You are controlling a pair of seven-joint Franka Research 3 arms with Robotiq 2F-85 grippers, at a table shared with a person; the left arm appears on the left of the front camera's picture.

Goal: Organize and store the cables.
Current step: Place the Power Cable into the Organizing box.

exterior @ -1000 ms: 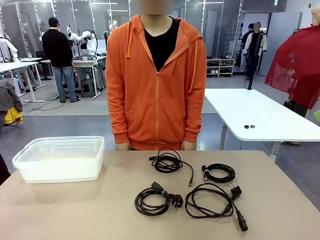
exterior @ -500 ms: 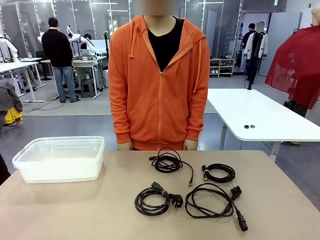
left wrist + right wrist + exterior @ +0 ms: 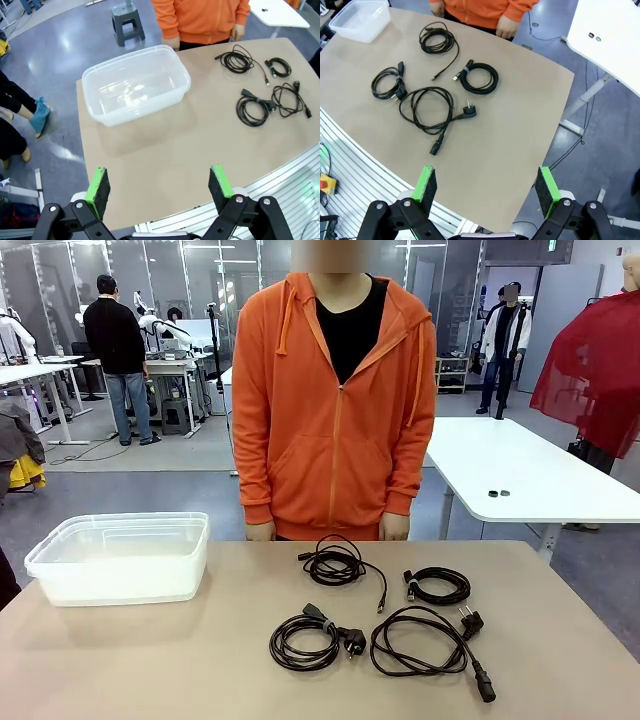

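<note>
Two claws, both spread wide, both gripping nothing. The left claw (image 3: 158, 176) hangs high above the near edge of the table (image 3: 165, 145), green pads far apart with only air between them. At the table's left end sits a clear plastic tub (image 3: 118, 525), upright, its see-through bottom in plain sight from the left wrist view. All four cables (image 3: 252, 107) lie out on the table, well apart from the tub, right of centre. The near-left coil (image 3: 303, 643) has a plug at its right side. The far-left coil (image 3: 333, 565) trails a loose tail ending in a small connector. The near-right loop (image 3: 418, 642) is the loosest and carries a power plug. The far-right coil (image 3: 438, 586) is wound tight. Behind them, a person (image 3: 335, 390) in an orange hoodie stands at the far edge. The right claw (image 3: 485, 172) gapes just as wide over the table's right end, touching nothing.
</note>
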